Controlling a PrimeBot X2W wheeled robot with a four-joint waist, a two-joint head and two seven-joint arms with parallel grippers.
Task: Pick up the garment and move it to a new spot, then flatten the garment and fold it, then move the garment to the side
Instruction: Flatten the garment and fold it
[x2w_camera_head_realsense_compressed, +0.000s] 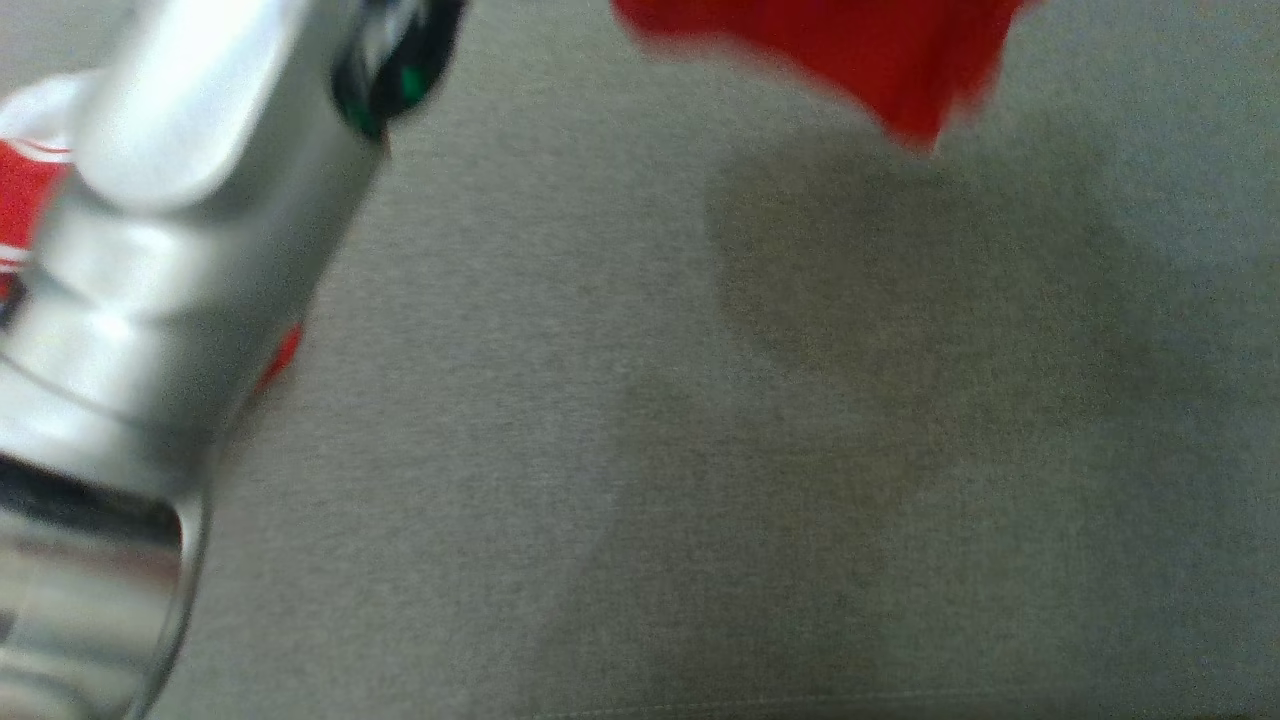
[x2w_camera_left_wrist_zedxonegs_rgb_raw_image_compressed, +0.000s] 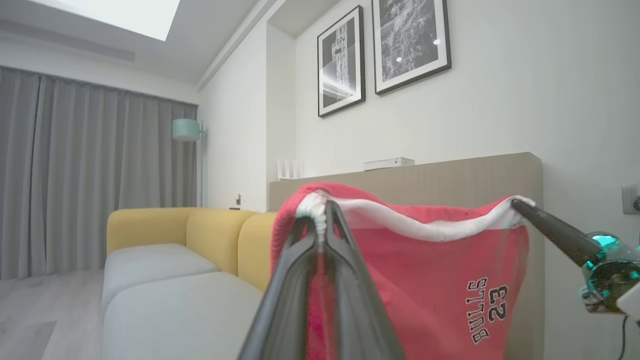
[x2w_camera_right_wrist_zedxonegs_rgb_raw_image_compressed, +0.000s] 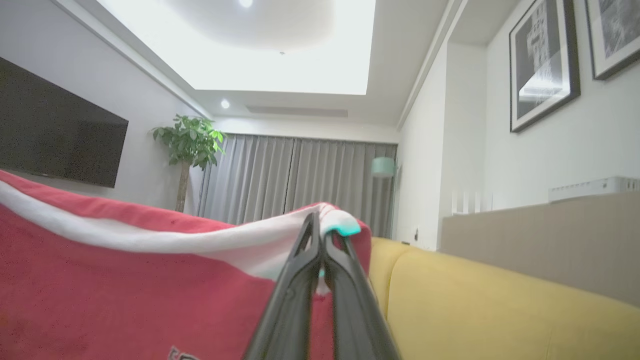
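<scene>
Over grey cushion (x2w_camera_head_realsense_compressed: 700, 450), left fingers (x2w_camera_left_wrist_zedxonegs_rgb_raw_image_compressed: 290, 285) and right fingers (x2w_camera_right_wrist_zedxonegs_rgb_raw_image_compressed: 295, 295) pinch garment (x2w_camera_left_wrist_zedxonegs_rgb_raw_image_compressed: 425, 280).

The garment (x2w_camera_left_wrist_zedxonegs_rgb_raw_image_compressed: 425, 280) carries dark, white-edged lettering (x2w_camera_left_wrist_zedxonegs_rgb_raw_image_compressed: 487, 310) that reads "BULLS" with the number "23" beside it, both turned sideways in the left wrist view. In the right wrist view a scrap of print (x2w_camera_right_wrist_zedxonegs_rgb_raw_image_compressed: 182, 353) on the same cloth is cut off at the bottom edge and cannot be read.
</scene>
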